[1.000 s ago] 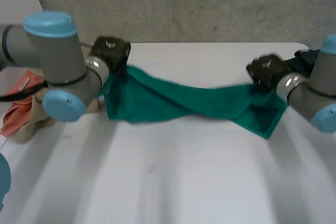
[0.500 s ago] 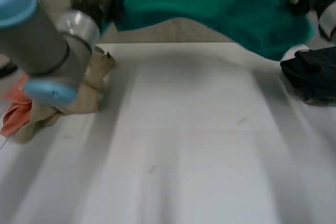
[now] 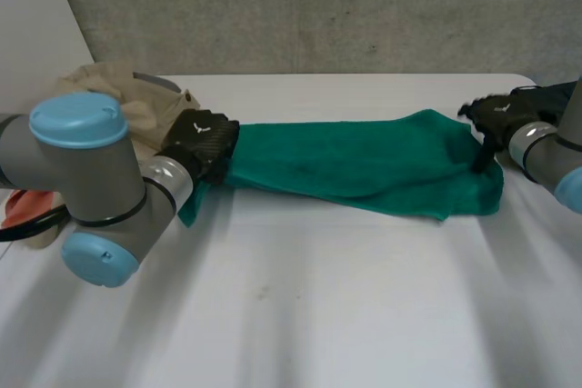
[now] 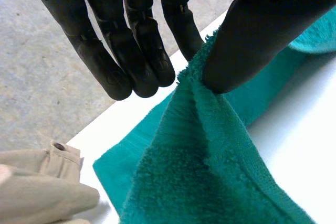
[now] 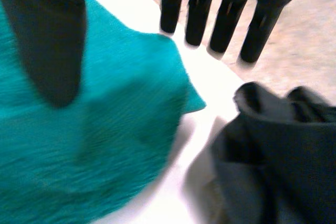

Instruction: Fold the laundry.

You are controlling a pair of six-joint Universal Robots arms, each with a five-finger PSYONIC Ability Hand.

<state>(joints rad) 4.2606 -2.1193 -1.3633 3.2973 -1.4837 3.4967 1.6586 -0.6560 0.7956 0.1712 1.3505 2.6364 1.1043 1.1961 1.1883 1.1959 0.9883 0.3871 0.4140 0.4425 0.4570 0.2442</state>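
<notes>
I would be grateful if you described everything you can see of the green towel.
The green towel is teal terry cloth with a looped pile. It lies stretched sideways across the far part of the white table, seemingly doubled over lengthwise, with soft creases. At one end the left hand pinches a raised ridge of its edge between thumb and finger. At the other end the right hand has its thumb over the towel's corner, fingers straight.

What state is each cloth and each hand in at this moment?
green towel: stretched out on the table, left end lifted.
left hand: shut, pinching the towel's left end.
right hand: open, over the towel's right end.
beige garment: crumpled heap.
dark garment: crumpled heap.
orange cloth: bunched.
</notes>
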